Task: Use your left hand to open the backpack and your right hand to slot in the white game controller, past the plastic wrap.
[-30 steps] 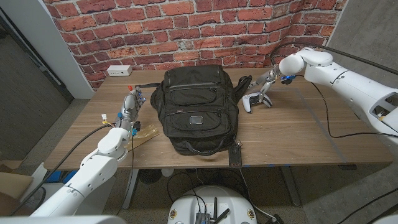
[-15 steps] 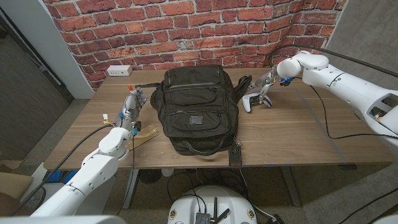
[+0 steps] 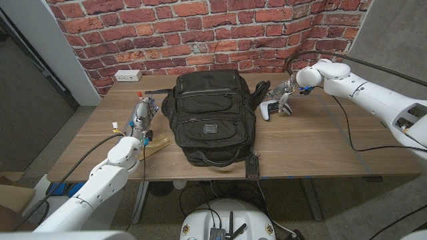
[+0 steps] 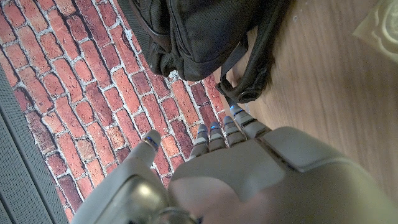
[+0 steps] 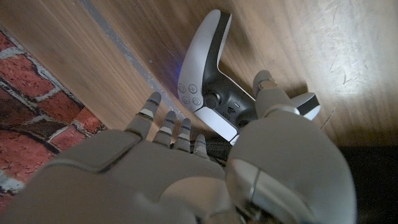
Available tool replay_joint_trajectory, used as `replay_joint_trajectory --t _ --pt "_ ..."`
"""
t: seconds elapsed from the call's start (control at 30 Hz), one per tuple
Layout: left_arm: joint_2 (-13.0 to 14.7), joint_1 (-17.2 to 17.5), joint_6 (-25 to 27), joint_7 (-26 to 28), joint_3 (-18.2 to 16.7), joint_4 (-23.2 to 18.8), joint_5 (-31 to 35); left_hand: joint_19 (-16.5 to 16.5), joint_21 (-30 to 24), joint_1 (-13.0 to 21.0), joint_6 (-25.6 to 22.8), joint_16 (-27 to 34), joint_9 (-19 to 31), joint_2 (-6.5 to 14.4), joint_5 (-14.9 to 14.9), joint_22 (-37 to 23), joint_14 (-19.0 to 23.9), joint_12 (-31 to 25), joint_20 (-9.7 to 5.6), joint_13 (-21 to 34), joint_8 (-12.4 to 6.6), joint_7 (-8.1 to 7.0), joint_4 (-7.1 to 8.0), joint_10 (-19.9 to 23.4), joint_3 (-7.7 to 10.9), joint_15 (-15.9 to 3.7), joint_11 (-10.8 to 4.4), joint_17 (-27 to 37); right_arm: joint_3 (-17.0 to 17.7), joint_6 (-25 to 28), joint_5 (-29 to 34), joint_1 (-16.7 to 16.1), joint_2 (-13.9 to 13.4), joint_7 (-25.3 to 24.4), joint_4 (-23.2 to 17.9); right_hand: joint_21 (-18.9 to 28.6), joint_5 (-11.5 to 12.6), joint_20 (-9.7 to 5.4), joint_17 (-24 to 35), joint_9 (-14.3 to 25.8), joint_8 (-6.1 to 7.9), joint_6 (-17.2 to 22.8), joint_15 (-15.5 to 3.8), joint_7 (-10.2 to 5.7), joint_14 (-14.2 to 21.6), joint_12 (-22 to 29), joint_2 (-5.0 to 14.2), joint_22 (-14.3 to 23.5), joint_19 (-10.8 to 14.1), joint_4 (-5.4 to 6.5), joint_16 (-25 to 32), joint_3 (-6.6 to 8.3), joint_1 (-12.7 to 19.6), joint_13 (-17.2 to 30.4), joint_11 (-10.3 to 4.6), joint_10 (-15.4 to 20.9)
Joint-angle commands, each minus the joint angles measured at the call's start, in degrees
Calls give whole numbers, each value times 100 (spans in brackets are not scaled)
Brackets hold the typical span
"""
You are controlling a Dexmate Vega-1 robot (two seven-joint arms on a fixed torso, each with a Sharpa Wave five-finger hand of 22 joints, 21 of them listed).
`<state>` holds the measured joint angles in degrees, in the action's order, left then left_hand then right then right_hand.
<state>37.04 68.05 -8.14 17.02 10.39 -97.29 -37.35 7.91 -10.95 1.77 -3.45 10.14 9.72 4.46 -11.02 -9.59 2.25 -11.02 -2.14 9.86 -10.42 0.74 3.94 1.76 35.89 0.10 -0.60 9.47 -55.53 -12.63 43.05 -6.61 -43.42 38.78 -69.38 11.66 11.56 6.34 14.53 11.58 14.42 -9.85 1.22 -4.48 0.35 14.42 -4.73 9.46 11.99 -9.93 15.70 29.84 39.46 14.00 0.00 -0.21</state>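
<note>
No readable text, brand or number anywhere; patch on backpack (image 3: 208, 113) front too small to read.

White, rounded shells cover both arms, black cables run along them, and the left hand (image 3: 141, 115) and right hand (image 3: 284, 90) are grey metal with segmented fingers (image 5: 151, 111) carrying small blue marks.

Premises present as a robotics lab or test room: brick wall (image 3: 200, 27) at 12 o'clock, wooden table (image 3: 313, 140), power strip (image 3: 127, 75), loose cables (image 3: 350, 133).
</note>
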Motion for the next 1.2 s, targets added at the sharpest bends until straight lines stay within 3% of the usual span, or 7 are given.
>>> replay_joint_trajectory --t 0.03,0.37,0.93,1.2 --pt "-15 -42 22 -13 41 60 -31 44 10 -55 -60 0 29 288 -35 -9 70 5 -154 14 -6 -14 12 67 49 14 -5 26 -16 -60 123 -52 10 -303 40 35 -15 -69 43 17 94 47 -53 -23 122 68 0 29 120 13 80 -1 110 48 -28 174" --pt "-14 -62 26 -38 52 100 -68 48 9 -57 -73 3 30 289 -36 -9 78 8 -157 14 -10 -19 16 67 51 15 -1 26 4 -181 150 -89 9 -636 109 79 -68 -264 137 62 440 719 -388 -26 594 236 22 32 575 39 326 -81 221 188 -218 686" --pt "-10 -78 31 -72 59 159 -125 52 8 -60 -94 2 32 290 -36 -9 82 9 -156 15 -15 -31 25 70 53 30 1 27 39 -203 310 -206 -54 -1096 37 78 -82 -496 241 81 780 1334 -716 -135 1153 441 73 35 984 18 637 -164 457 339 -402 1354" --pt "11 -61 27 -91 39 167 -156 51 10 -62 -102 1 33 290 -36 -9 83 8 -157 15 -15 -31 30 78 54 33 -3 27 50 -189 413 -294 -112 -1232 -67 75 -84 -610 284 81 858 1453 -809 -137 1354 504 74 36 1105 12 756 -204 551 399 -477 1549"
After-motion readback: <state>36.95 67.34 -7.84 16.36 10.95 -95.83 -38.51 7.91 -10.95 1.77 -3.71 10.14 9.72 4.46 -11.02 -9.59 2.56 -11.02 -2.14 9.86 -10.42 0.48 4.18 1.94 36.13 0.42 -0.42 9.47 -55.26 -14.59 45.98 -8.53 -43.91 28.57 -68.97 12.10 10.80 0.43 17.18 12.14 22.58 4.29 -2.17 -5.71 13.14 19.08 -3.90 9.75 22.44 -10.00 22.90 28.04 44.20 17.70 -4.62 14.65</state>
